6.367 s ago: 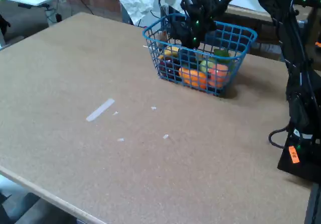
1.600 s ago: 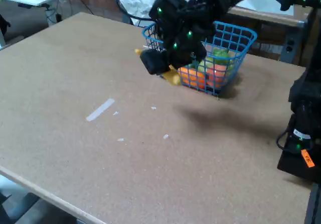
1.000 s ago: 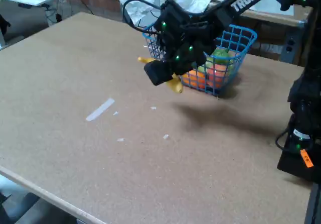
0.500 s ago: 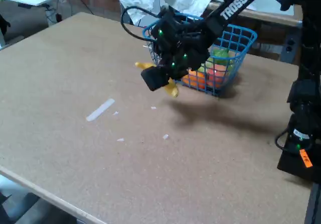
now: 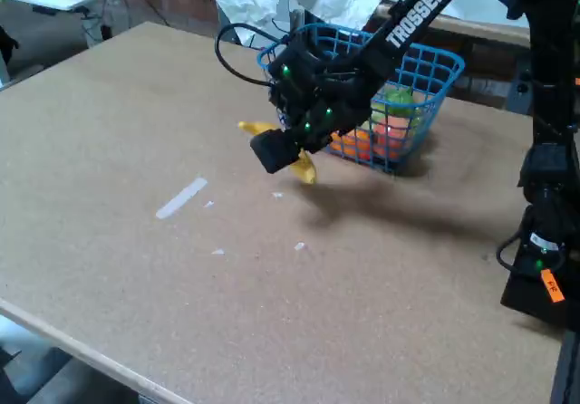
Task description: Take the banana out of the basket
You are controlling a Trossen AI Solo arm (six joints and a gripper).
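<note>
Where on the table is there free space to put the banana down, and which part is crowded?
The brown board table is bare in front of the blue wire-mesh basket and toward the near edge; only a pale tape strip and small scraps lie left of centre. It is crowded at the basket, where the black gripper holds the small yellow banana.

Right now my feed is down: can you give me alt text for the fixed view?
The gripper holds the banana just above the brown table, outside and left of the blue wire basket, which holds orange and green fruit. A strip of tape lies further left.
</note>
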